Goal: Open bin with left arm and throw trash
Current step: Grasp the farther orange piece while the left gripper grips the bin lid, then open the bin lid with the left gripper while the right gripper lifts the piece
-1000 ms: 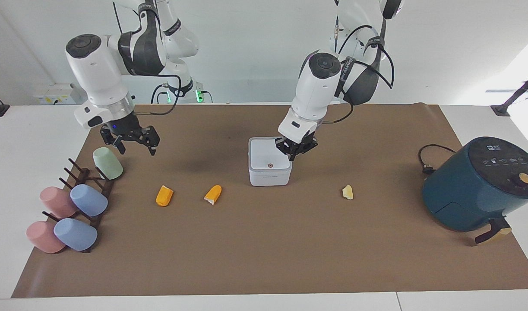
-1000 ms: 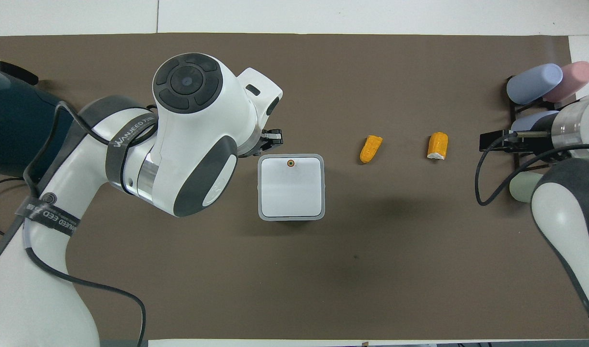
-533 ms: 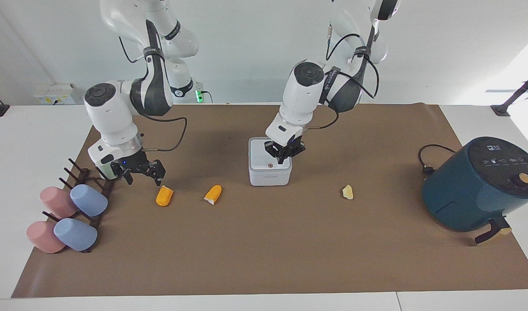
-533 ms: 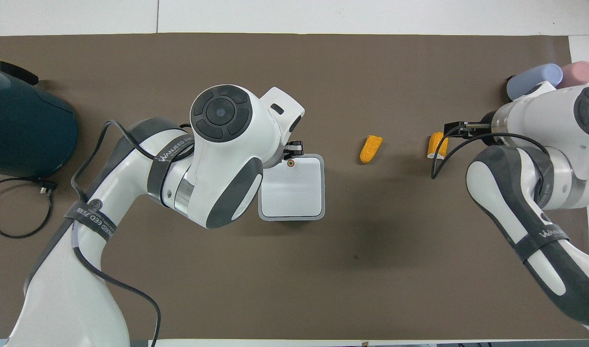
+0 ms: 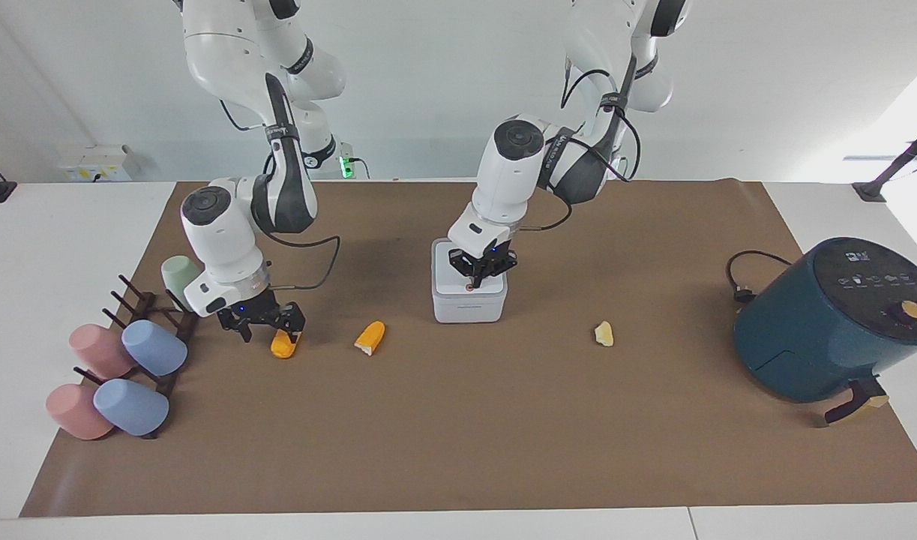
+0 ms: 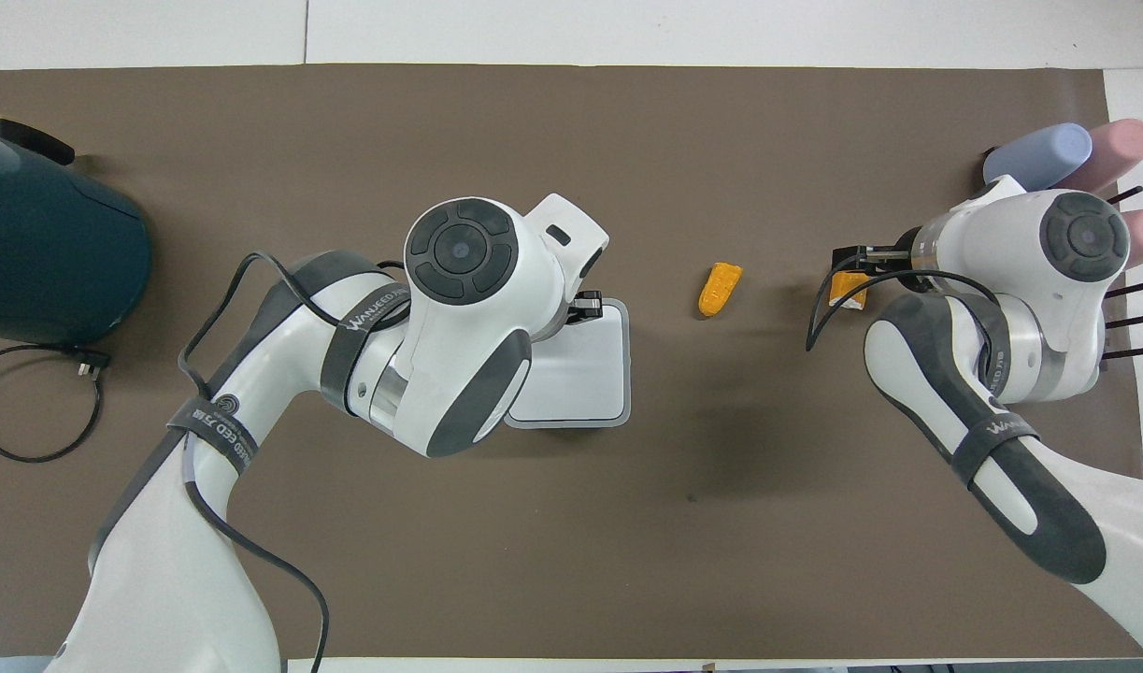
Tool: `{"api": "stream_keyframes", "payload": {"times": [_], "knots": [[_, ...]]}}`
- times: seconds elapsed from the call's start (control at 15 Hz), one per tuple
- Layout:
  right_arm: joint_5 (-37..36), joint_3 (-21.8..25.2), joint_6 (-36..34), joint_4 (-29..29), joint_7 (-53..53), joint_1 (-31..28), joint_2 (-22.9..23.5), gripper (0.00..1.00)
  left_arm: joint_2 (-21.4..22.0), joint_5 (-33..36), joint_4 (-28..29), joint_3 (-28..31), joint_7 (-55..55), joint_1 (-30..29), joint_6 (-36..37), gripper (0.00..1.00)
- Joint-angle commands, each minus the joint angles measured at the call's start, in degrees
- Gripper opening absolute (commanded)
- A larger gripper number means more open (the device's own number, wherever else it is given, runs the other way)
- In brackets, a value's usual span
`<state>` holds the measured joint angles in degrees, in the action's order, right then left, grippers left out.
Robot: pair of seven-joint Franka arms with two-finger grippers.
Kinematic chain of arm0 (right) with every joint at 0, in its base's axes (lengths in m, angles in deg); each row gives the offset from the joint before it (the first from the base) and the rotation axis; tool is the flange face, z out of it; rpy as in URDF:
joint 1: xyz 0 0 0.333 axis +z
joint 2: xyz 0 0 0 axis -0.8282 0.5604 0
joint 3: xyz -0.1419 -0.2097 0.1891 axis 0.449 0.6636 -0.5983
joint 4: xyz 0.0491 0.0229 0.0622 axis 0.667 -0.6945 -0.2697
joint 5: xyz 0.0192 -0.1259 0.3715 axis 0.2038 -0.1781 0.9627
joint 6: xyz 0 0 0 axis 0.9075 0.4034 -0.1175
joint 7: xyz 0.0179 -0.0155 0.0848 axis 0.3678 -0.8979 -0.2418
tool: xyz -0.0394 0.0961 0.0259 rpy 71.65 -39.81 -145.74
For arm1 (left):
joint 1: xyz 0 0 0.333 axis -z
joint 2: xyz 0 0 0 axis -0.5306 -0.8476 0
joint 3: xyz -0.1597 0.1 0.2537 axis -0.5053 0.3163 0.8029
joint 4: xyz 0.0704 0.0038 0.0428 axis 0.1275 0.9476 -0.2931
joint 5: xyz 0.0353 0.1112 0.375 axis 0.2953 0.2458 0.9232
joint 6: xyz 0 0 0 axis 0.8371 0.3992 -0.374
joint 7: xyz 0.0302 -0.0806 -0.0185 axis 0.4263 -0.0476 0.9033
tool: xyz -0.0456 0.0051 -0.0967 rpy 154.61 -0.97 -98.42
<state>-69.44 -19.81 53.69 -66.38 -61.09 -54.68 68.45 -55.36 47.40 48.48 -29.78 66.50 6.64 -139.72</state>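
Observation:
The white bin [image 5: 469, 301] stands mid-table with its lid down; it also shows in the overhead view [image 6: 585, 374]. My left gripper [image 5: 479, 274] is down at the lid's edge farther from the robots, at the round button. One orange chunk of trash [image 5: 370, 337] [image 6: 720, 289] lies beside the bin toward the right arm's end. My right gripper [image 5: 269, 328] is open, low over the second orange chunk [image 5: 282, 346], which is partly covered in the overhead view [image 6: 852, 291]. The pale yellow chunk [image 5: 603, 334] lies toward the left arm's end; my left arm hides it in the overhead view.
A dark teal air fryer [image 5: 825, 319] with its cable [image 5: 744, 279] stands at the left arm's end. A rack with pink and blue cups [image 5: 121, 360] and a green cup [image 5: 175, 271] stand at the right arm's end. A brown mat [image 5: 465, 435] covers the table.
My left gripper moved from beside the bin onto the lid at the button. My right gripper came down from near the green cup to the orange chunk.

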Motion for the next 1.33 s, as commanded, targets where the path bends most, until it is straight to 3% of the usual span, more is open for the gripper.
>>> {"api": "stream_keyframes", "payload": {"times": [0.0, 0.13, 0.27, 0.33, 0.47, 0.53, 0.93, 1.27], "knots": [[0.52, -0.31, 5.48, -4.33, -0.99, -0.18, -1.13, 1.0, 0.04, -1.0, 0.87, 0.95, 0.06, 0.95, -1.85, 0.0], [0.52, -0.31, 5.85, -4.87, -0.82, -0.18, -1.22, 1.0, -0.04, -1.0, 0.69, 0.95, 0.06, 0.95, -2.2, 0.0], [0.52, -0.31, 5.85, -5.04, -0.82, -0.1, -1.31, 0.9, -0.05, -0.92, 0.78, 0.95, 0.15, 1.04, -2.47, 0.0], [0.52, -0.31, 5.85, -5.04, -0.82, 0.34, -1.31, 0.7, -0.13, -0.92, 0.87, 0.95, 0.15, 1.47, -2.47, 0.0], [0.52, -0.31, 5.93, -4.96, -0.99, 0.87, -1.31, 0.17, -0.57, -0.83, 0.87, 1.03, 0.06, 1.65, -2.21, 0.0], [0.52, -0.31, 5.93, -4.87, -0.99, 0.87, -1.22, 0.0, -0.57, -0.57, 0.87, 1.03, 0.06, 1.65, -2.12, 0.0], [0.52, -0.57, 5.32, -3.82, -0.99, 2.28, -1.92, 0.0, -1.27, 1.72, 2.71, 1.12, -0.29, 2.97, -2.29, 0.0], [0.52, -0.66, -2.04, -2.85, -1.08, 3.15, -7.89, 0.0, -2.68, 2.95, 2.28, 1.12, -0.03, 3.94, -2.38, 0.0]]}}
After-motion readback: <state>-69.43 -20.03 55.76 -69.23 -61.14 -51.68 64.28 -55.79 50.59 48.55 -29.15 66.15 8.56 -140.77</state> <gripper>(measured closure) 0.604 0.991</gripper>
